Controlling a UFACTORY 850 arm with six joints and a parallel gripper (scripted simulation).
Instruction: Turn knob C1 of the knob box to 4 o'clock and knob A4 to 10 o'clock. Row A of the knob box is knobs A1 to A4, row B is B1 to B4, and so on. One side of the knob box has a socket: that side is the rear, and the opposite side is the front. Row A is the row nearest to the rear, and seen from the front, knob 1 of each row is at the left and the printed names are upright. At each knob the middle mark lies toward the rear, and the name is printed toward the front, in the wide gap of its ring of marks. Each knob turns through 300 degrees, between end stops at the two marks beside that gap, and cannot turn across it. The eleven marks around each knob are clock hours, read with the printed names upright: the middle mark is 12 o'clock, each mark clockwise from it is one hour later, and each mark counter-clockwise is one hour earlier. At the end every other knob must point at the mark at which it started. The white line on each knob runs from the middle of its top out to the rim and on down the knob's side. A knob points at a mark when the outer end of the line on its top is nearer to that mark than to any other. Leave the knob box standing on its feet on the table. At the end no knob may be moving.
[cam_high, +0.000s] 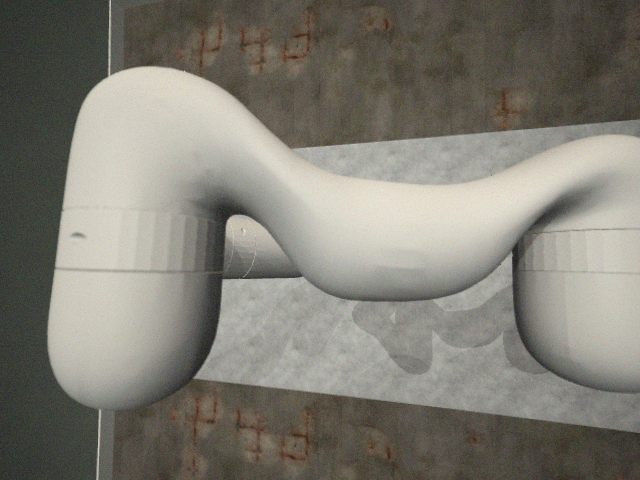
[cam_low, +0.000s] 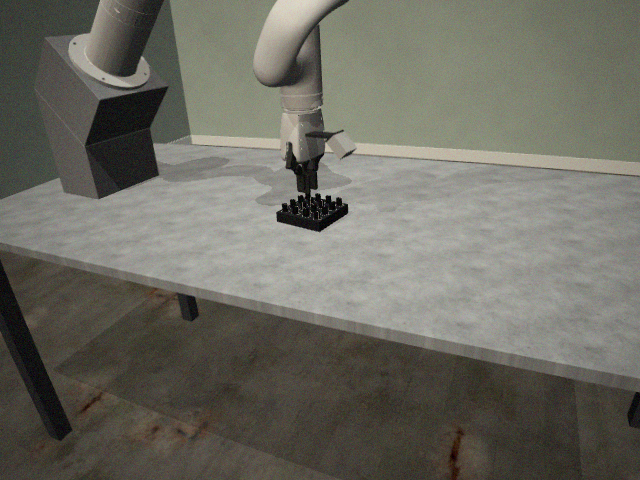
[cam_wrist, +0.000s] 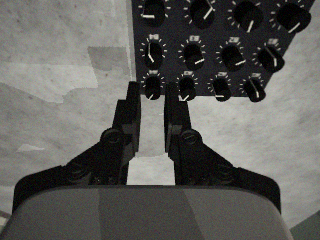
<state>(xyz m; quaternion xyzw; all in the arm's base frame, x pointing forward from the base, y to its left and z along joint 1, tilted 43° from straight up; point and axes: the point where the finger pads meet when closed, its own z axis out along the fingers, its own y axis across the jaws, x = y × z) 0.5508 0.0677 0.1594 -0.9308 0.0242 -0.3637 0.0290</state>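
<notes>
The black knob box (cam_low: 311, 219) (cam_wrist: 173, 34) stands on its feet on the grey table (cam_low: 413, 268). Its knobs carry white lines, and the printed names are too small to read. My gripper (cam_low: 306, 191) (cam_wrist: 152, 97) points straight down, just above the box's far edge. Its fingers stand a narrow gap apart with nothing between them. In the wrist view the leftmost knob of the nearest row (cam_wrist: 151, 86) lies just ahead of the fingertips. In the top view the white arm (cam_high: 361, 232) hides the box and the gripper.
The arm's grey angular base block (cam_low: 98, 118) stands at the table's far left corner. The table's front edge (cam_low: 310, 315) runs across the exterior view, with the green wall behind.
</notes>
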